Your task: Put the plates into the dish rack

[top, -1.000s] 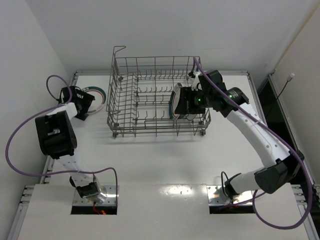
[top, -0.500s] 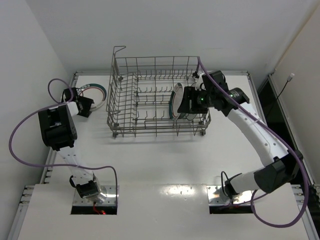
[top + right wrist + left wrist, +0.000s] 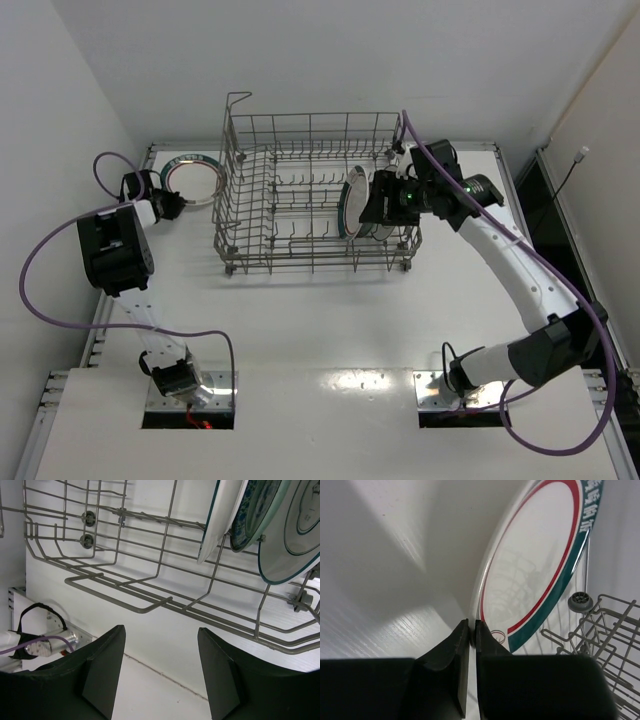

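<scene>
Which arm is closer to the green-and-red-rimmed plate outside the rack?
Left. The left gripper is shut on the rim of that plate. The right gripper hangs open at the right end of the dish rack, the whole rack between them.

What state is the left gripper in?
Shut: the left gripper pinches the rim of the banded plate, outside the dish rack.

The dish rack (image 3: 310, 195) fills the far middle of the tabletop (image 3: 330, 320). Three standing plates (image 3: 352, 203) block its 3 o'clock end, with the spread right fingers (image 3: 105, 675) beside them. Toward 9 o'clock the tine rows are open from above. A banded plate (image 3: 192, 178), pinched by the left fingers (image 3: 445, 670), crowds the lane between the rack and the side wall (image 3: 60, 120). At 6 o'clock the tabletop lies open.
</scene>
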